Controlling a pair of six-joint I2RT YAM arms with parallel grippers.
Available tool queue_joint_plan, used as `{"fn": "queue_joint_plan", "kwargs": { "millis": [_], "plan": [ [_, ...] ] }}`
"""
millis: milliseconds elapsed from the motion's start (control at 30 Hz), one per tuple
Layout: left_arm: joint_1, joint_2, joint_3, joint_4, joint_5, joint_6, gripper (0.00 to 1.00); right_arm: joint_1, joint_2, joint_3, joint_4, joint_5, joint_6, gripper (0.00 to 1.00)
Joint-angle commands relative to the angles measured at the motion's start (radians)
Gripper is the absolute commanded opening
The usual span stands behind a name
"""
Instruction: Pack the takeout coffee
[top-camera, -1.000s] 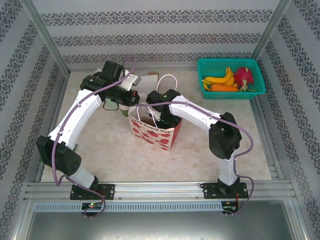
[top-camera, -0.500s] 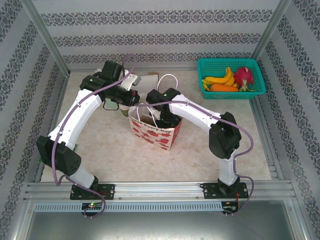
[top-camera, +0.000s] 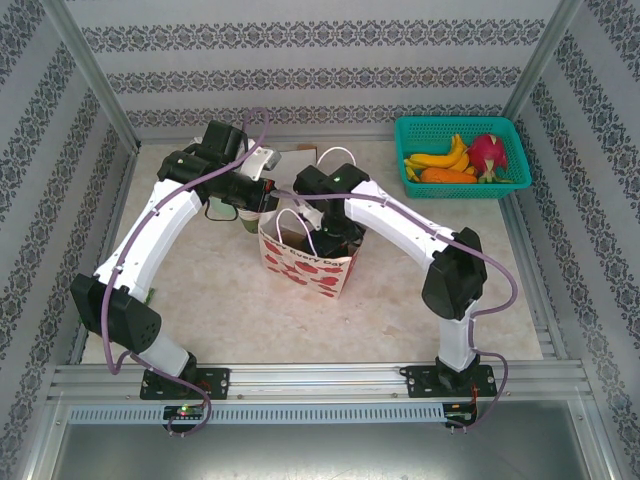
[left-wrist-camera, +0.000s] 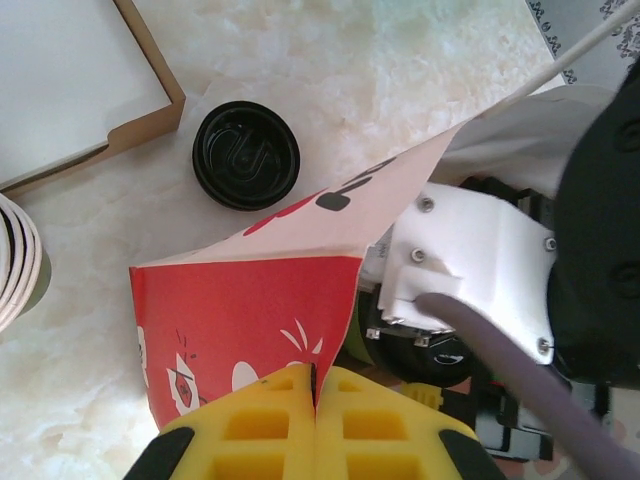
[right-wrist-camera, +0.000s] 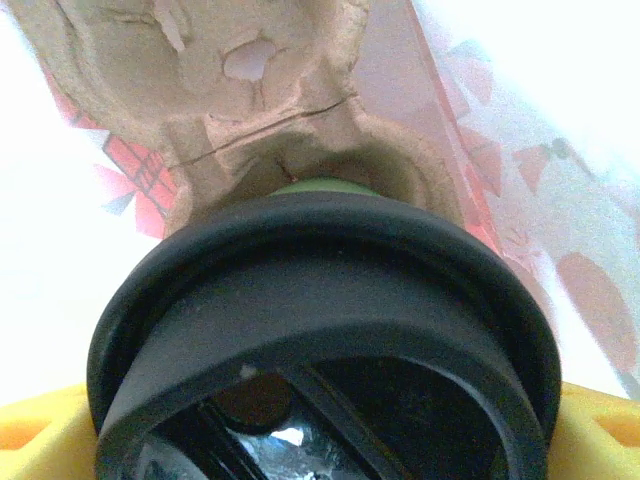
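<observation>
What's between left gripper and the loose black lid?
Left wrist view: the paper bag, its red wall pinched by the left gripper, reaching nearly to the black lid.

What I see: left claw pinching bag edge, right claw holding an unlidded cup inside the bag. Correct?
Unlidded is wrong: the cup wears its black lid, per the right wrist view. Holding is wrong too: left claw pinches the bag edge, but right claw is open at the cup inside it.

Glossy lid (right-wrist-camera: 320, 250) — rough pulp tray (right-wrist-camera: 200, 90)
</observation>
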Motion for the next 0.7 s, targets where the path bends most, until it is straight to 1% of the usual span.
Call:
{"fn": "queue_joint_plan", "kwargs": {
  "millis": [0,100,133,267,667],
  "plan": [
    [0.006,-0.025,-0.001,-0.015,0.018,-0.025,0.00,-0.006,-0.041,0.047,-0.028,-0.038,-0.026,0.91],
    [0.006,-0.025,-0.011,-0.012,0.016,-0.037,0.00,-0.005,-0.041,0.070,-0.043,-0.033,-0.036,0.92],
    [0.006,-0.026,-0.015,-0.009,0.015,-0.040,0.00,-0.005,-0.043,0.078,-0.050,-0.032,-0.040,0.98],
    [0.007,-0.028,-0.021,-0.007,0.015,-0.048,0.00,-0.006,-0.044,0.101,-0.065,-0.047,-0.052,0.98],
    [0.007,-0.032,-0.026,0.002,0.019,-0.061,0.00,-0.009,-0.058,0.193,-0.097,-0.030,-0.051,0.98]
  ]
}}
